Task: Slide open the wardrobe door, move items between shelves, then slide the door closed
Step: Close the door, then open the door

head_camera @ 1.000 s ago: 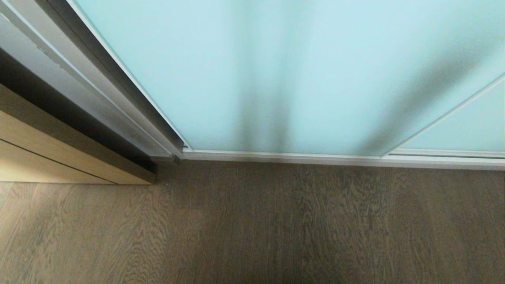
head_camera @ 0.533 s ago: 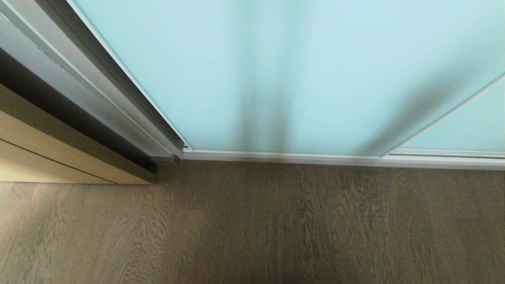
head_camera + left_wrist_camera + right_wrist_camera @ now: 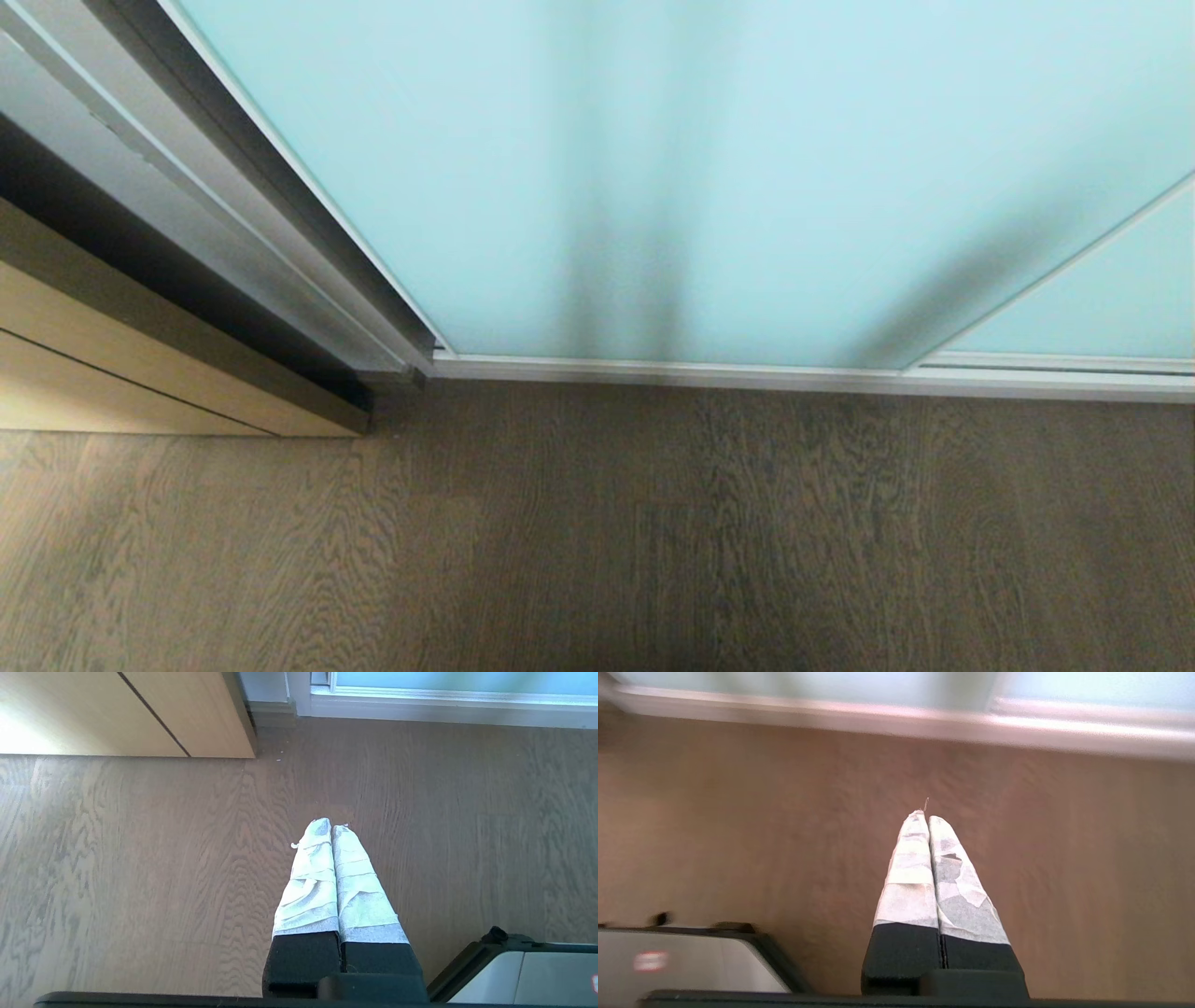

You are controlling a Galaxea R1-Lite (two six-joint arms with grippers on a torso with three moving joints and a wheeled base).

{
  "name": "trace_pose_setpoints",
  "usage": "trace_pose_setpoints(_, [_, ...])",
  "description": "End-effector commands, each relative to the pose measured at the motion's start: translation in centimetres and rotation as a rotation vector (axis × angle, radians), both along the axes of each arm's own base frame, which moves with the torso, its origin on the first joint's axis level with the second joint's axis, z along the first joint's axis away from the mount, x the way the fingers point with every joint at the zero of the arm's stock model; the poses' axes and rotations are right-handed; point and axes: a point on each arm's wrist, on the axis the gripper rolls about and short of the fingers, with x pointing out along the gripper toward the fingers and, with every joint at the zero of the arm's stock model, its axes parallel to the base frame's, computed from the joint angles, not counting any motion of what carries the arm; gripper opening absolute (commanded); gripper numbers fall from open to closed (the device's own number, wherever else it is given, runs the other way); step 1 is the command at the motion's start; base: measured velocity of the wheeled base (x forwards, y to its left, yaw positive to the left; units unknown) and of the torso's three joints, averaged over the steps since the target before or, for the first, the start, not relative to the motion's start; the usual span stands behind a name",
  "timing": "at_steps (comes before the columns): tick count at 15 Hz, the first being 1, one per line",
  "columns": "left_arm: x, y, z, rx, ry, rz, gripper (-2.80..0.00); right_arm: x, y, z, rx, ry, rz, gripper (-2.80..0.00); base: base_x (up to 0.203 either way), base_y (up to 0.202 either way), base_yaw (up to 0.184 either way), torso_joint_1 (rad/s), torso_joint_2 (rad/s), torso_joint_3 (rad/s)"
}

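Note:
The sliding wardrobe door (image 3: 653,168), frosted pale blue-green glass in a thin silver frame, fills the upper head view and stands closed against the frame at its left. A second glass panel (image 3: 1111,299) overlaps it at the right. The door's bottom rail (image 3: 448,704) also shows in the left wrist view, and its glass (image 3: 784,681) in the right wrist view. My left gripper (image 3: 331,825) hangs shut over the floor, holding nothing. My right gripper (image 3: 927,817) is also shut and empty above the floor near the rail. Neither arm appears in the head view. The items and shelves are hidden behind the glass.
Grey-brown wood-grain floor (image 3: 597,541) lies in front of the wardrobe. A tan wood-grain door (image 3: 112,373) stands at the left beside the silver wardrobe frame (image 3: 280,243). The robot's base corner (image 3: 523,970) shows beside the left gripper, and again (image 3: 691,961) beside the right one.
The head view has stayed the same. The dark shadow on the right side of the glass has faded and shrunk a little.

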Motion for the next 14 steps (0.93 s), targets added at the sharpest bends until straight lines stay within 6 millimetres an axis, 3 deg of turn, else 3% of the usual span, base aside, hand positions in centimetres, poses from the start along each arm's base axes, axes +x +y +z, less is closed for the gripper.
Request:
trace_pose_setpoints(1, [0.01,0.00,-0.01,0.000,0.002,0.000,-2.80,0.11,-0.04,-0.84,-0.006,0.034,-0.019,-2.80,0.000,0.000,0.000,0.000,0.00,0.000])
trace_pose_setpoints(14, [0.01,0.00,-0.01,0.000,0.002,0.000,-2.80,0.11,-0.03,-0.84,0.000,0.030,-0.019,-2.80,0.000,0.000,0.000,0.000,0.00,0.000])
